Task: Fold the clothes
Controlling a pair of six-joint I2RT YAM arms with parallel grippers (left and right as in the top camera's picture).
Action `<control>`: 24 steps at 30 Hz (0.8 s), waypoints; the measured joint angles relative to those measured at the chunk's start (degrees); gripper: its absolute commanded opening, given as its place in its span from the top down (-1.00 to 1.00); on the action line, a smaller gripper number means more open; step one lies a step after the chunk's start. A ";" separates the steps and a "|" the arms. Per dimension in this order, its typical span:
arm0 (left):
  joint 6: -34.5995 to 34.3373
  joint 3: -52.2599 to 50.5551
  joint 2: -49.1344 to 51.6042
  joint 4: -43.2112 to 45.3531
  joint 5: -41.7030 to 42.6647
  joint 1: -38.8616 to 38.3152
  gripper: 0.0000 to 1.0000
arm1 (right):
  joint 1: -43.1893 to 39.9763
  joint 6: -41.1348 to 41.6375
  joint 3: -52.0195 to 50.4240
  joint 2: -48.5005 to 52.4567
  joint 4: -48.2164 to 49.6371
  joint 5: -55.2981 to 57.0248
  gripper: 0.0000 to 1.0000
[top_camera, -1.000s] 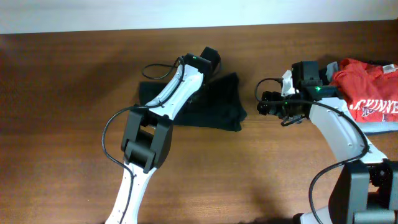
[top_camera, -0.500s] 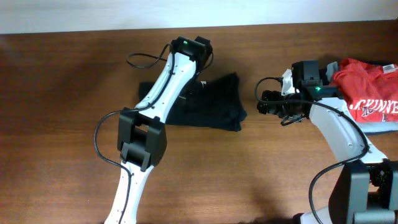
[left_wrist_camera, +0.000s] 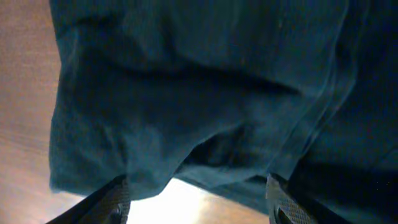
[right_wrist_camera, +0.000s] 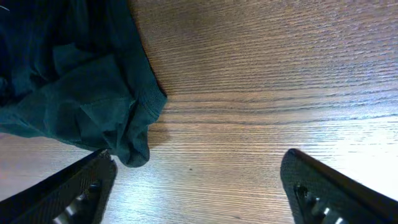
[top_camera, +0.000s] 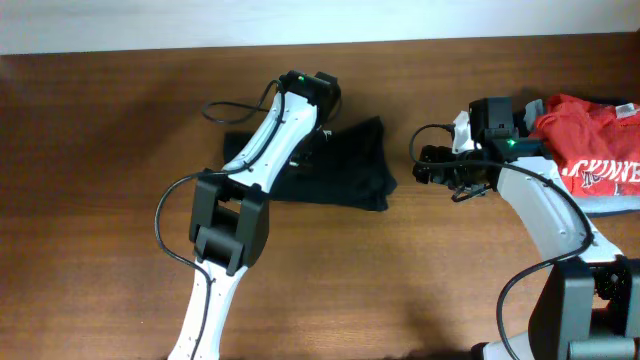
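Note:
The black T-shirt (top_camera: 345, 170) lies crumpled on the wooden table (top_camera: 110, 200) at the middle. It fills the left wrist view (left_wrist_camera: 186, 93) and shows at the left of the right wrist view (right_wrist_camera: 74, 93). My left gripper (top_camera: 318, 112) hovers over the shirt's far edge, jaws open and empty (left_wrist_camera: 198, 202), with bare wood between the fingertips. My right gripper (top_camera: 428, 166) is open and empty (right_wrist_camera: 196, 186) over bare wood just right of the shirt's corner.
A red shirt with white lettering (top_camera: 590, 140) lies on folded grey and navy garments (top_camera: 610, 205) at the far right. Black cables loop near both wrists. The table's far edge runs along the top.
My left arm swung left and toward the far edge of the shirt, then settled slightly right. The right arm and the shirt have not moved.

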 measured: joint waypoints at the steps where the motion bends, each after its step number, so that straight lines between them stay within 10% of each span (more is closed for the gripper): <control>1: -0.26 -0.04 -0.11 0.22 -0.02 0.00 -0.42 | 0.00 -0.13 0.00 0.00 0.04 0.00 -0.82; 24: 1.33 -4.28 -12.44 6.78 12.59 3.15 -0.59 | 0.00 -2.43 0.00 0.00 1.55 -0.98 -1.00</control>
